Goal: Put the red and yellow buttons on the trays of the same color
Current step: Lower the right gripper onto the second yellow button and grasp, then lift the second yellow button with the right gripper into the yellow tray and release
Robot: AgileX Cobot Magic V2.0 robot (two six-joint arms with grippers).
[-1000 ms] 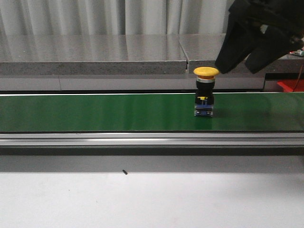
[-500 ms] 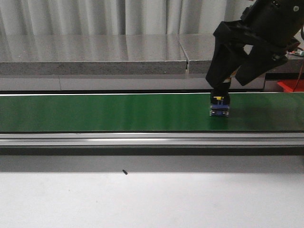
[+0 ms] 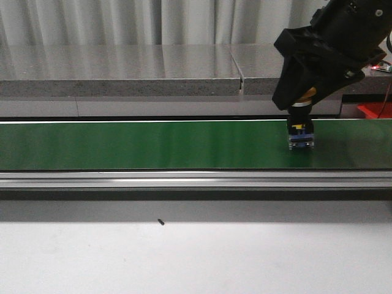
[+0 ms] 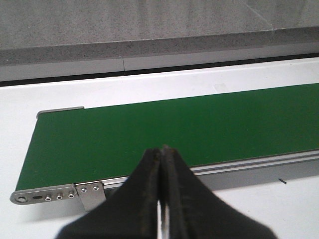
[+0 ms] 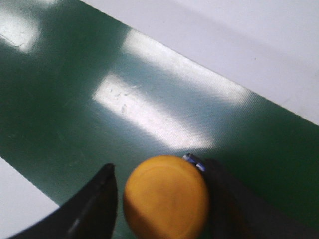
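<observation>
A yellow button [image 5: 166,196] with a black and blue base [image 3: 301,136] stands upright on the green conveyor belt [image 3: 153,144], right of centre. My right gripper [image 5: 162,199] is lowered over it, open, with one finger on each side of the yellow cap. One finger [image 5: 99,204] shows a small gap to the cap; the other finger [image 5: 227,199] is close against it. In the front view the right arm [image 3: 324,49] hides most of the cap. My left gripper [image 4: 162,149] is shut and empty above the belt's near rail. No red button is in view.
A grey stone ledge [image 3: 122,70] runs behind the belt. A metal rail [image 3: 184,179] borders the belt's near edge, with white table [image 3: 184,257] in front. A red object [image 3: 375,110] shows at the far right edge, partly cut off. The belt's end plate [image 4: 50,194] is beside my left gripper.
The yellow button has travelled right along the belt. My right gripper came down from above and now straddles the button's cap, following it rightward.
</observation>
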